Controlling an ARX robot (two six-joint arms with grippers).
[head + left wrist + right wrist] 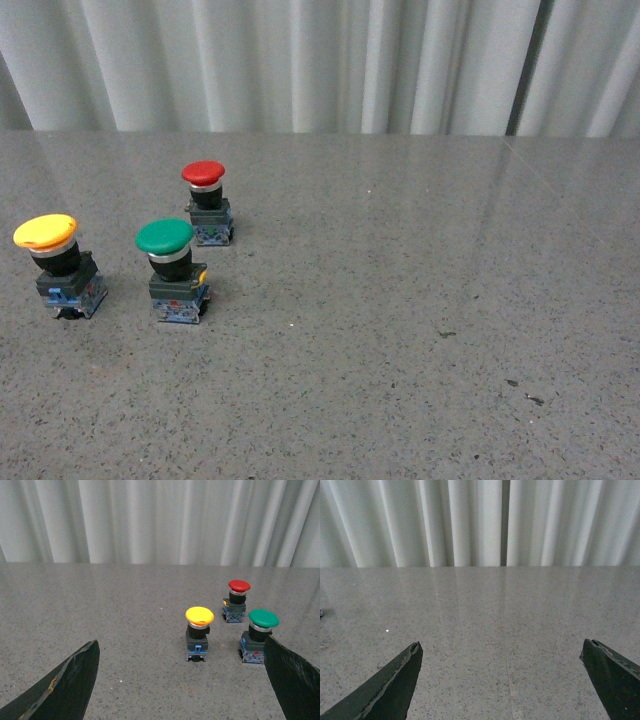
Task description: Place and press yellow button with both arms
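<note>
yellow was the cap to go for: the yellow button (60,262) stood upright on the grey speckled table (420,300), at the far left of the front view. the green button (172,272) was just beside it toward the middle, and the red button (208,205) stood a little further back. none of the three touched another, and neither arm showed in that view.

the left gripper (181,642) had its fingers (70,680) spread wide and held nothing. in its wrist view the yellow button sat ahead of the two tips, between them and untouched. the green button was close to one finger (near enough, i judged, for a careless approach to knock it). the right gripper (501,644) was likewise wide open and empty over bare table, with no button between its fingers.

the task looked unstarted, and the step in hand seemed to be the left arm's reach for the yellow button. to do it well, i would bring the fingers down around the square base rather than the cap, leaving the cap free for pressing. i would keep the finger on the green button's side clear of it and close gently so the button does not tip.
</note>
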